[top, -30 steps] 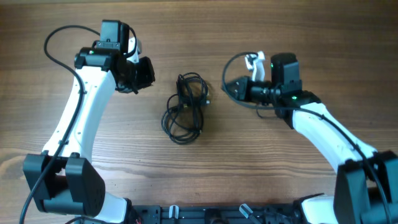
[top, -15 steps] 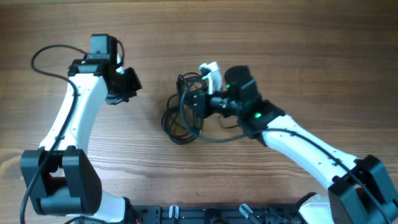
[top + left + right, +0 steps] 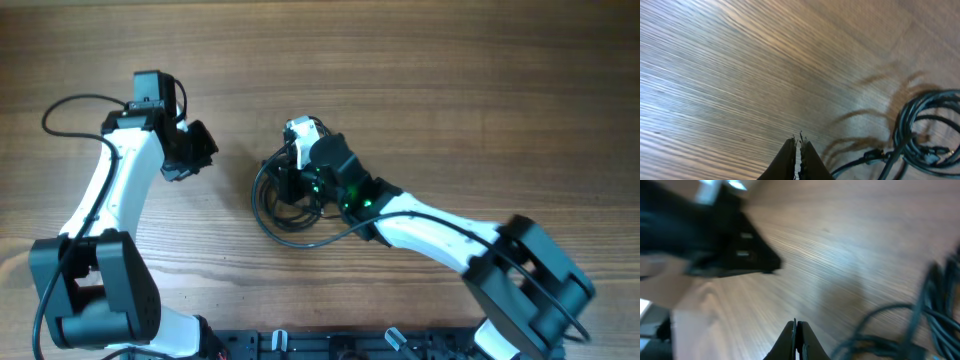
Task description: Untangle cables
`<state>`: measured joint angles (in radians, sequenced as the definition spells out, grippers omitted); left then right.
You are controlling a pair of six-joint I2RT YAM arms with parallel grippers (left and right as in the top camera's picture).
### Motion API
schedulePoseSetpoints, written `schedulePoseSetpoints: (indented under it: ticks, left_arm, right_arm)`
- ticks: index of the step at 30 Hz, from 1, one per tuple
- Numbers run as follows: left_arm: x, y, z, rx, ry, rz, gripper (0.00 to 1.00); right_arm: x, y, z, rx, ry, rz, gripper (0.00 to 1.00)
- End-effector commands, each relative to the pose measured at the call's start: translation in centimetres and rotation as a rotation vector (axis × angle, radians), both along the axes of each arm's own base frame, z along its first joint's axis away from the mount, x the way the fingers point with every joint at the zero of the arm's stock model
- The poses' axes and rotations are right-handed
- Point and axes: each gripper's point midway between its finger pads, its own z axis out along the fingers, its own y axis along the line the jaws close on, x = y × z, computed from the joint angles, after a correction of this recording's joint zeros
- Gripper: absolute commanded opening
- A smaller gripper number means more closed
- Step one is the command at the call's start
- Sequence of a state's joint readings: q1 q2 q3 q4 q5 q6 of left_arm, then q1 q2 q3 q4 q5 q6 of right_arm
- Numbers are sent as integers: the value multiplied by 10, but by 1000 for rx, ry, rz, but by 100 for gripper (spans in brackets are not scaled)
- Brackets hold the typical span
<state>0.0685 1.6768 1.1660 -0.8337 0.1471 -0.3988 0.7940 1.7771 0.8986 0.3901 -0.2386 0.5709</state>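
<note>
**Overhead and wrist views.** The thin black flexible cables (image 3: pixel 268 222) lie bunched in overlapping loops near the centre of the brown wood-grain table (image 3: pixel 470 70). The right gripper (image 3: pixel 796 330), its fingers pressed together and holding nothing, is over the upper part of the bundle. Whether it touches a cord cannot be told. In its own view the cords appear blurred, to the right of the fingertips. The left gripper (image 3: pixel 798 149), its jaws likewise together and empty, hovers to the bundle's left, near but apart. Judged handling: the cords are light and limp, and likely to drag as one clump when a single strand is pulled. A free outer loop or a plug end probably offers the best hold, with the other arm pinning the rest.
</note>
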Motion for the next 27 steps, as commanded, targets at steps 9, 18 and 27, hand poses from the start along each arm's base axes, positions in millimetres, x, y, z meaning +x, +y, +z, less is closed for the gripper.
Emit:
schedulePoseSetpoints:
  ticks: [9,18,27]
  left_arm:
    - [-21,-30,-20,-136,66,-37,4]
    - [-14,-56,-16,-176,27,-107,5]
    - [-11,-82,-14,-175,-2,-185,6]
  right_arm:
    - [47,-74,-46,-175,108,-333,5]
    - [52,-128,-77,-231,303,-514,4]
    - [53,-146,-84,-270,326,-562,4]
